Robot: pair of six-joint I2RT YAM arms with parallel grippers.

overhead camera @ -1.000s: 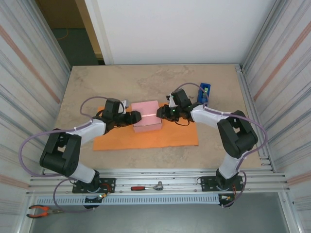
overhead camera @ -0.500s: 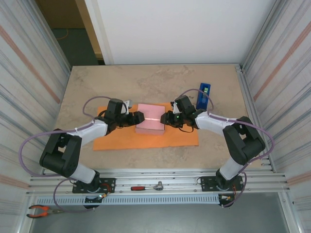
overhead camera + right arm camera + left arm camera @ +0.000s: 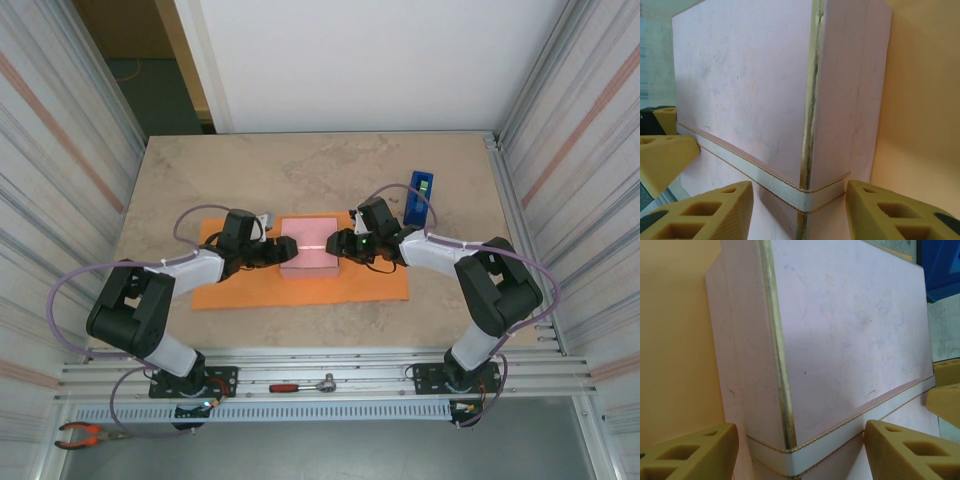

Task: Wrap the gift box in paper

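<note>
The box [image 3: 308, 243], banded by a white ribbon [image 3: 830, 439], lies on the paper [image 3: 300, 287]. The left gripper [image 3: 283, 250] and right gripper [image 3: 338, 245] straddle its ends, jaws apart; whether they grip it, I cannot tell.

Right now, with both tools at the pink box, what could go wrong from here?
The left tool and right tool straddle opposite ends of the gift box; whether they clamp is unclear, so an uneven lift may tilt or drop it.
The box rests on the paper; sliding it could drag or crease the sheet.
The blue tape dispenser stands close to the right arm; a swing may knock it.
</note>
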